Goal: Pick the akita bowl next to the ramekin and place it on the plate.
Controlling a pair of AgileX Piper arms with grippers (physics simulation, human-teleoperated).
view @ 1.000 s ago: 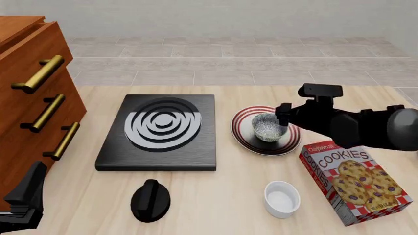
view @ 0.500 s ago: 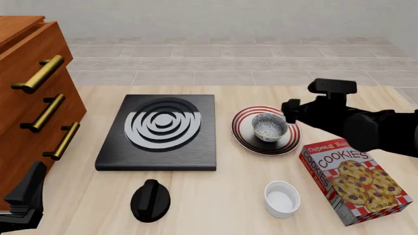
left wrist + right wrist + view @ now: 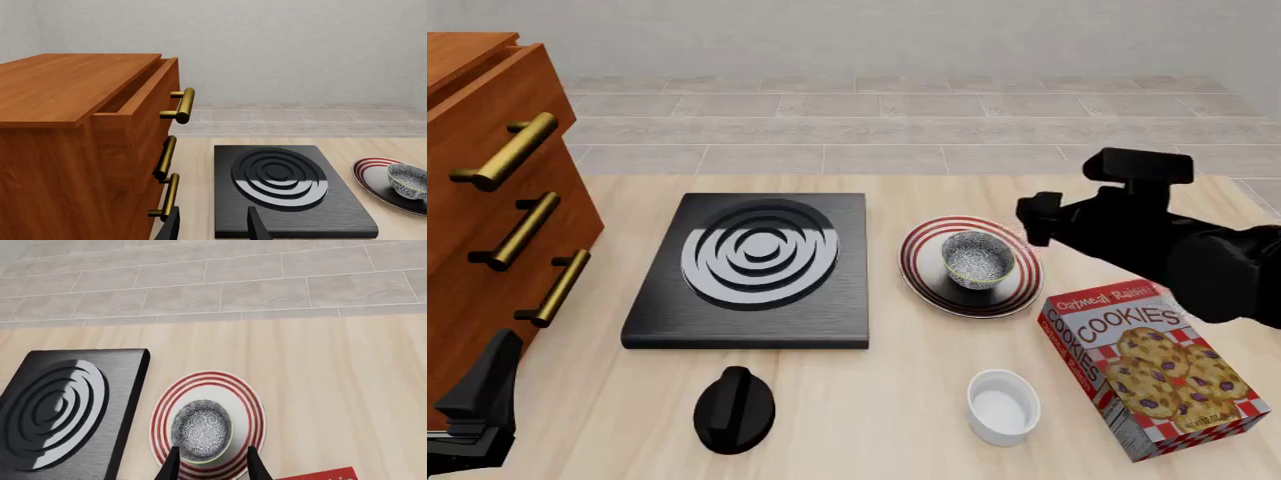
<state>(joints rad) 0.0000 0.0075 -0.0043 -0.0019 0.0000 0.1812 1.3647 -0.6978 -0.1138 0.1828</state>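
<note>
The akita bowl [image 3: 978, 259], dark and white-speckled, stands upright in the middle of the red-ringed plate [image 3: 928, 240]. It also shows in the right wrist view [image 3: 201, 430] on the plate [image 3: 248, 396], and in the left wrist view [image 3: 407, 181]. My right gripper [image 3: 1034, 224] hovers just right of and above the bowl, open [image 3: 212, 466], holding nothing and clear of the rim. The white ramekin [image 3: 1002, 405] sits alone near the front edge. My left gripper [image 3: 481, 405] rests open [image 3: 212, 227] at the front left, far from everything.
A black stove burner [image 3: 754, 265] lies left of the plate, with a black knob [image 3: 734, 408] in front of it. A cookie box [image 3: 1154, 370] lies right of the ramekin. A wooden drawer cabinet [image 3: 494, 200] with brass handles fills the left side.
My right gripper has let go of the bowl and drawn back to the right and upward. The bowl stays on the plate. The left arm has not moved.
</note>
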